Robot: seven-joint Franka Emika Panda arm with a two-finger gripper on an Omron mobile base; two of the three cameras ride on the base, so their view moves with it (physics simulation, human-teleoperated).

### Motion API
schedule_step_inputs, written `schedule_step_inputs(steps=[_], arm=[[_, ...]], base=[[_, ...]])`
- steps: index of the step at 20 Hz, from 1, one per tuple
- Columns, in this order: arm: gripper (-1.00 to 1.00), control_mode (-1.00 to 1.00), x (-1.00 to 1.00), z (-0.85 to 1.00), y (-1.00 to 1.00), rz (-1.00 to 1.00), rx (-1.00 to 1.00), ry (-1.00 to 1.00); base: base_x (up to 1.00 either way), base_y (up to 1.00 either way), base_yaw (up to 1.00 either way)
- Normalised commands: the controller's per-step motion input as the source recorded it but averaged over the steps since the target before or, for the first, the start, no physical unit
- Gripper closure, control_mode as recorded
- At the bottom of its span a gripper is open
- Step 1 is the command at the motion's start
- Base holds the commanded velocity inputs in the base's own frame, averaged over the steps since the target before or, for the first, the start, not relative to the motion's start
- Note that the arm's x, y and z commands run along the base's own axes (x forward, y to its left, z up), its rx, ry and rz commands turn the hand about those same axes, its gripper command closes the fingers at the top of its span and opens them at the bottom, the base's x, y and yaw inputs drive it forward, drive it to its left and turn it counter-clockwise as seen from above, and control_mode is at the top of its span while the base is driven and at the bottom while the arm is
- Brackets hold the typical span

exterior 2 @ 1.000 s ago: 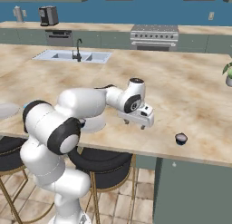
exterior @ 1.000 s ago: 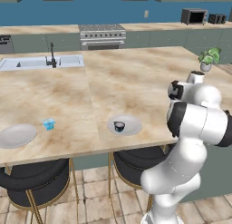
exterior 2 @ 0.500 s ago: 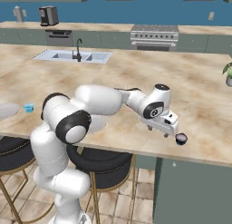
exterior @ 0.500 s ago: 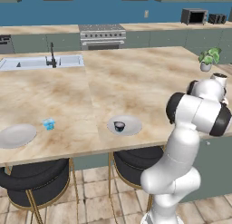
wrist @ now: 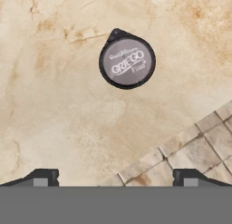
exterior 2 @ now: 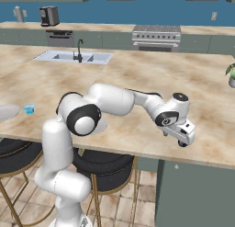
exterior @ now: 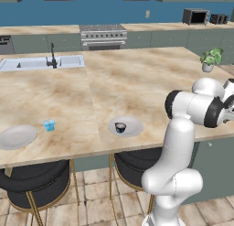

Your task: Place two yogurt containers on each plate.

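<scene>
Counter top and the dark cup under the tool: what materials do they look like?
Counter top: polished stone, likely marble; beige with brown veining.
Dark cup: probably plastic with a matte grey foil lid; pull tab and printed lettering show.

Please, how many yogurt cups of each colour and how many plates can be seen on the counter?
Dark yogurt cups: 2 (one on the near plate, one under the tool)
Light blue yogurt cups: 1
Plates: 2
Total: 5

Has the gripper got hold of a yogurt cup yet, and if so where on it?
Nothing is held. The gripper is open, its fingertips apart over the counter, and the dark yogurt cup sits untouched ahead of it near the counter edge.
</scene>
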Motion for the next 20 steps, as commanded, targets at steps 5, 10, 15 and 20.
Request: schedule_step_inputs(steps=[5,10,15,20], arm=[[-1.0,-1.0,0.12,-0.03,-0.27,0.0,0.0,0.0],[-1.0,-1.0,0.15,-0.16,-0.13,0.0,0.0,0.0],[-1.0,-1.0,0.23,-0.19,-0.01,0.0,0.0,0.0],[-1.0,-1.0,0.22,-0.21,0.0,0.0,0.0,0.0]], base=[[0.0,0.0,0.0],[0.0,0.0,0.0],[0.0,0.0,0.0],[0.0,0.0,0.0]])
